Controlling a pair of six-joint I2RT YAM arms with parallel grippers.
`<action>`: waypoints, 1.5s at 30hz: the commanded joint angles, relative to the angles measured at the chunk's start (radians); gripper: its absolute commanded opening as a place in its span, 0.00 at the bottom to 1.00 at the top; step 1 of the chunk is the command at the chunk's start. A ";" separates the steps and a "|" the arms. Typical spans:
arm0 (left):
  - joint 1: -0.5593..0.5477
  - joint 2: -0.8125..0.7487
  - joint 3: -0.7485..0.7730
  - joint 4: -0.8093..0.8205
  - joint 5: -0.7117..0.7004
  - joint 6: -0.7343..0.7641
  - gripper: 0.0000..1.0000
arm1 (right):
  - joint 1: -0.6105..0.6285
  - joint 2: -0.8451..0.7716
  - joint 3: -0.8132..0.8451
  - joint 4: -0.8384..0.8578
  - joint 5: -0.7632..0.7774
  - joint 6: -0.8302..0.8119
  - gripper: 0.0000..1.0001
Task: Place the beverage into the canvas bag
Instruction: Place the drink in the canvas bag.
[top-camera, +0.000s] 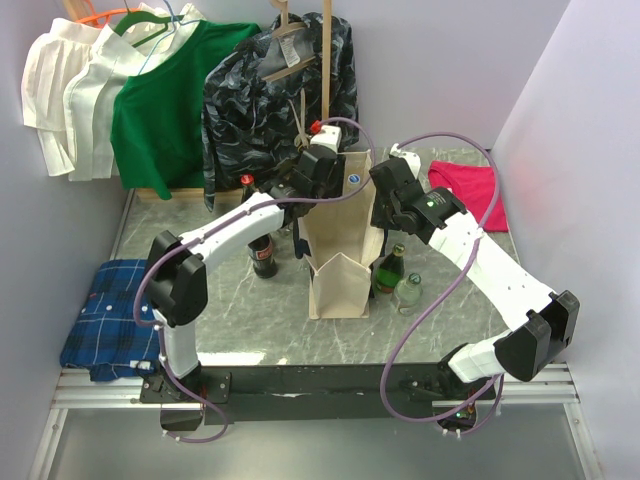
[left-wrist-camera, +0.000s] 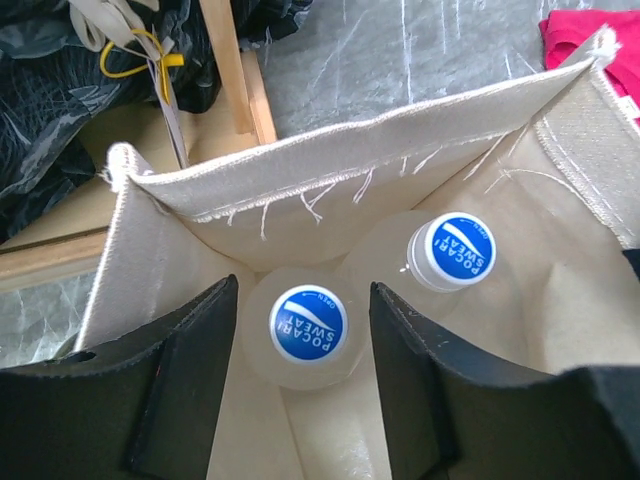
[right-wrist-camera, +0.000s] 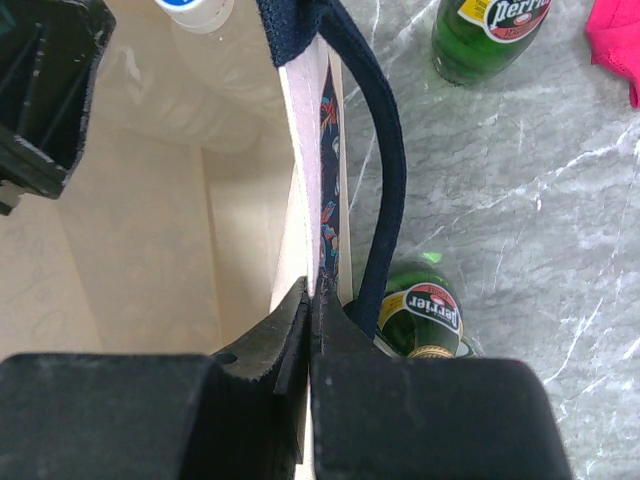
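- My left gripper (left-wrist-camera: 303, 300) is low in the mouth of the canvas bag (left-wrist-camera: 300, 190). Its jaws are fairly wide apart and they hold nothing.
- Between its two black fingers (left-wrist-camera: 180, 390) I see the blue and white cap of the beverage (left-wrist-camera: 308, 323), a clear Pocari Sweat bottle. There is a gap on each side of the cap. If the fingers touch the bottle lower down, I cannot tell.
- The beverage stands upright inside the bag, on its bottom.
- A second Pocari Sweat bottle (left-wrist-camera: 452, 250) stands upright just beside it in the same bag, closer to the right wall.
- My right gripper (right-wrist-camera: 312, 305) is fully closed. It pinches the top edge of the right wall of the bag, with the cloth between its fingertips.
- The navy handle (right-wrist-camera: 388, 170) hangs in a loop outside this wall, just beside my right fingers.
- The bag stands upright about the middle of the table (top-camera: 250, 335), with its mouth open.
- Outside the right wall, a green Perrier bottle (right-wrist-camera: 425, 320) stands close under the handle. Another Perrier bottle (right-wrist-camera: 490, 30) stands near it, more apart from the bag.
- A dark cola bottle (top-camera: 264, 255) stands near the left side of the bag.
- A pink cloth (top-camera: 470, 190) lies by the far right corner of the table, and a blue checked cloth (top-camera: 105, 315) lies over the left edge.
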 joint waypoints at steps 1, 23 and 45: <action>-0.003 -0.068 0.024 0.025 -0.021 0.009 0.61 | -0.002 -0.027 -0.004 0.014 0.011 0.008 0.00; -0.005 -0.193 0.079 -0.070 0.005 0.009 0.71 | -0.004 -0.042 0.046 0.002 0.022 0.007 0.40; -0.005 -0.348 0.004 -0.174 0.047 -0.023 0.82 | -0.005 -0.116 0.105 -0.033 0.042 0.016 0.52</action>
